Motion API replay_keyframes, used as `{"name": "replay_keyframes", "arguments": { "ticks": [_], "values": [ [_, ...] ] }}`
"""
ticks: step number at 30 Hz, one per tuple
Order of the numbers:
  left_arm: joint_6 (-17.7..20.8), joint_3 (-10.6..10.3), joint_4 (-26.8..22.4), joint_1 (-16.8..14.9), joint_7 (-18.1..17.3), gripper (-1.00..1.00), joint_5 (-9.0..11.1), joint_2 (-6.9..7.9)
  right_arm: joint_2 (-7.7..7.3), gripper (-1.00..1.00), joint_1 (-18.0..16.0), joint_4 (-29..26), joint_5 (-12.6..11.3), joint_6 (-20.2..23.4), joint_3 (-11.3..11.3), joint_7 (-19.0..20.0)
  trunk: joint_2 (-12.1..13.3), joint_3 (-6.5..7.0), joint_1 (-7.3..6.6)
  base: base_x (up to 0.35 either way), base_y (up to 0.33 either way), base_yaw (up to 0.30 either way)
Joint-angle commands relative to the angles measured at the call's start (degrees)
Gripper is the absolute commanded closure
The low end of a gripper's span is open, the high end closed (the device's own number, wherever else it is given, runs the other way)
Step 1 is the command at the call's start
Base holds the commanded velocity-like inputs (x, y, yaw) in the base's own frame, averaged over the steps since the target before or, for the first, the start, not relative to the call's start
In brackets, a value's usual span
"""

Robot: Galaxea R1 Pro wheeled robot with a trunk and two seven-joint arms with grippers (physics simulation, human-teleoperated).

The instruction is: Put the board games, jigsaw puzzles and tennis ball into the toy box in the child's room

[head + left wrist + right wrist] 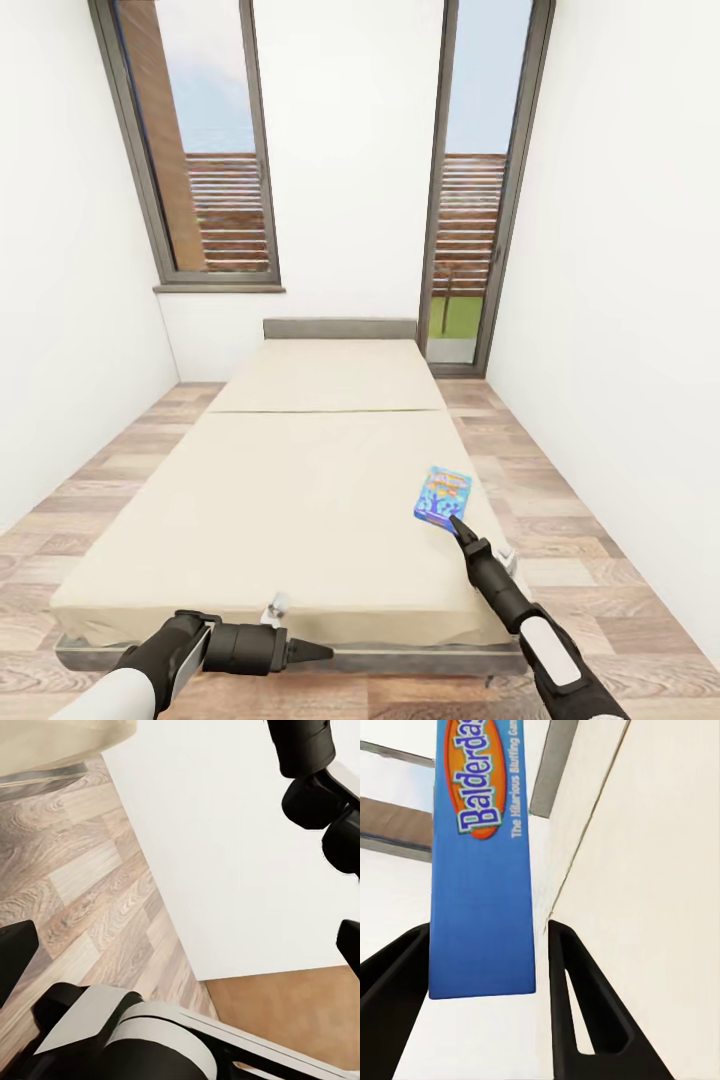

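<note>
A small blue board game [443,497] with a printed cover is near the right edge of the beige bed [300,480]. My right gripper [455,525] reaches it from the near side. In the right wrist view the blue box [484,870], marked "Balderdash", stands edge-on between the two black fingers [585,1005] of the right gripper [487,926], which looks open around it. White wall shows between the box and the mattress. My left gripper [322,652] hovers by the bed's foot, open and holding nothing. Its fingers [15,952] show far apart over the floor.
White walls [620,300] close in on both sides of the bed. Strips of wooden floor [580,560] run along each side. A window [200,150] and a glass door [480,200] are at the far end. The grey bed frame [400,658] crosses just ahead of my arms.
</note>
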Motion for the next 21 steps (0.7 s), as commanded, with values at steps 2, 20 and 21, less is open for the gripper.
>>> {"name": "replay_keyframes", "arguments": {
  "ticks": [2, 20, 21],
  "values": [
    [0.61, 0.41, -0.06, -0.01, -0.34, -1.00, -0.58, -0.03, 0.00, 1.00, -0.03, -0.95, -0.46, 1.35, 0.92, -0.16, 0.79, 0.30, -0.45, 0.000, 0.000, 0.000],
    [0.61, 0.36, -0.06, -0.01, -0.02, -1.00, -0.59, -0.05, -0.07, 1.00, -0.02, -6.31, 1.26, 6.46, 1.89, -2.57, 8.01, 3.53, -4.40, 0.000, 0.000, 0.000],
    [0.61, 0.36, -0.06, -0.01, -0.01, -1.00, -0.59, -0.04, -0.04, 1.00, -0.02, -7.01, 2.44, 6.86, 1.87, -3.37, 8.41, 3.71, -4.62, 0.000, 0.000, 0.000]
  ]
}}
